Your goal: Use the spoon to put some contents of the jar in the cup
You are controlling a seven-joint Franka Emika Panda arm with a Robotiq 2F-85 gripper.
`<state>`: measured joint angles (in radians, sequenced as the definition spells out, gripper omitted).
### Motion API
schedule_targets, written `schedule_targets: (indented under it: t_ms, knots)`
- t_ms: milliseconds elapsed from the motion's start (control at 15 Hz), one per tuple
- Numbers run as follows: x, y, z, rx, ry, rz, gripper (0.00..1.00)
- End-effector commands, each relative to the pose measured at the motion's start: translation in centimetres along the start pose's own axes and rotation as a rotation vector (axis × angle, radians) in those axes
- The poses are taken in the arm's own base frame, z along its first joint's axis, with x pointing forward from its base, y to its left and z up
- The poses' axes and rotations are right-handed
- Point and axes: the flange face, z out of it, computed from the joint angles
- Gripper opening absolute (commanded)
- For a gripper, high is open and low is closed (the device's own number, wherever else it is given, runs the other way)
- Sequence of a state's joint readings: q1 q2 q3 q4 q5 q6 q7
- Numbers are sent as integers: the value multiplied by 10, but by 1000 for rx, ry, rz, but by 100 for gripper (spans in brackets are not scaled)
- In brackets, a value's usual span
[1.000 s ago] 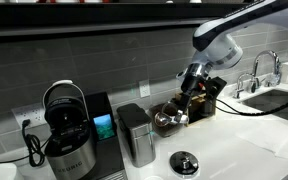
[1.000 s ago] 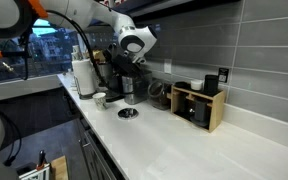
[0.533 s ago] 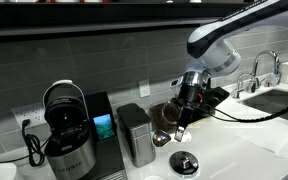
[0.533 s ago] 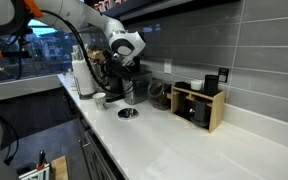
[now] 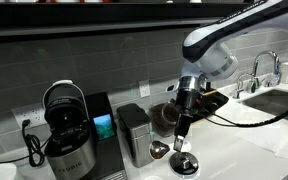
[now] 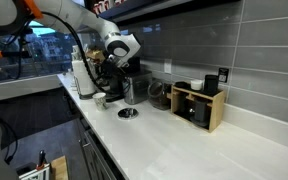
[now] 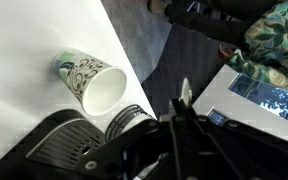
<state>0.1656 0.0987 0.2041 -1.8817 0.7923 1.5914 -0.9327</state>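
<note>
The gripper (image 5: 183, 127) hangs point-down over the near part of the white counter (image 5: 246, 150), jaws pressed together on the spoon (image 5: 181, 142). In an exterior view the spoon shows a shiny rounded bowl just left of the fingertips. In the wrist view the spoon (image 7: 184, 95) is a slim silvery sliver standing out from between the dark jaws of the gripper (image 7: 181, 125). Its bowl is too small to see into, so I cannot tell if it carries anything. The lid (image 5: 197, 165) — flat, round, a silvery knob on top — sits on the counter just under the spoon's lower end, and the 2 look apart rather than touching. In an exterior view it lies nearer than the jar. The jar (image 5: 163, 116), clear glass with dark brown contents, stands farther back and slightly left of the gripper, close to the grey tiled wall and partly hidden by the arm; its glass also shows in an exterior view (image 6: 157, 96). Left of the jar is 1 tall grey canister (image 5: 135, 135), and left of that a coffee machine (image 5: 69, 130). A patterned paper cup (image 7: 89, 82) with a white inside stands on the counter, left of the lid and just left of the canister (image 5: 157, 149). A wooden box (image 6: 197, 103) stands against the wall to the right of the jar — well apart from the lid.
</note>
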Motion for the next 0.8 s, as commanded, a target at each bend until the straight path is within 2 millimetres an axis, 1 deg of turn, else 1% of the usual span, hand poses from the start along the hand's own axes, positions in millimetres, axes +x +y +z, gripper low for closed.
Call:
schedule_targets:
  t_ms: [0, 67, 133, 467, 733]
  knots:
    - [0, 0, -1, 0, 0, 1, 4]
    - [0, 0, -1, 0, 0, 1, 4]
    - [1, 2, 7, 16, -7, -12, 1]
    - [5, 5, 43, 21, -35, -82, 1]
    - [8, 6, 62, -30, -46, -136, 1]
